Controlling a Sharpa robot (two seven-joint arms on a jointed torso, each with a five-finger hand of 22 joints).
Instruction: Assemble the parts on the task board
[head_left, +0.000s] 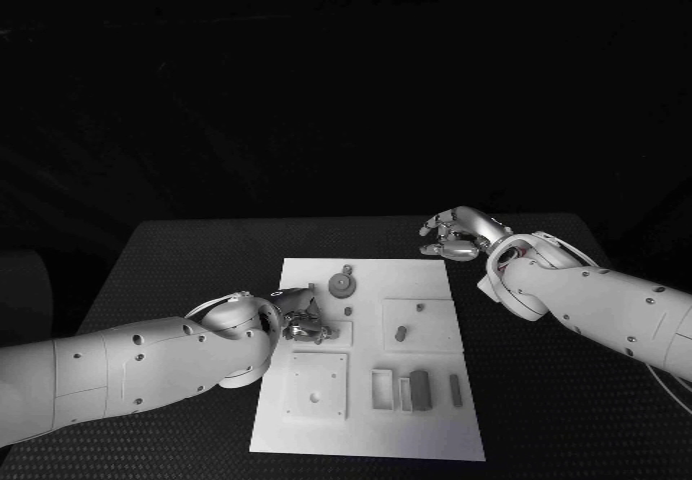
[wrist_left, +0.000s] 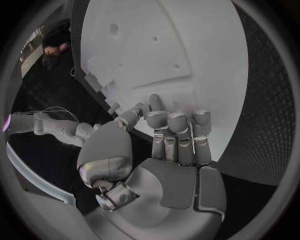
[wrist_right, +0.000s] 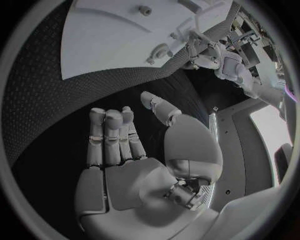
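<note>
Judging from the flat white task board (head_left: 310, 425), little is assembled: small grey parts (head_left: 420, 389) lie loose, the left hand (head_left: 300, 322) hovers there nearly closed, the right hand (head_left: 459, 236) is held empty above the black bench (head_left: 188, 260).

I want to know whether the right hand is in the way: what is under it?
Under the right hand lies bare black table; the hand holds nothing and sits beyond the task board's far right corner. What its palm covers cannot be seen.

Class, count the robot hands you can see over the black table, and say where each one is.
2. The left hand is over the left side of the white task board. The right hand is over bare table, just beyond the board's far right corner.
</note>
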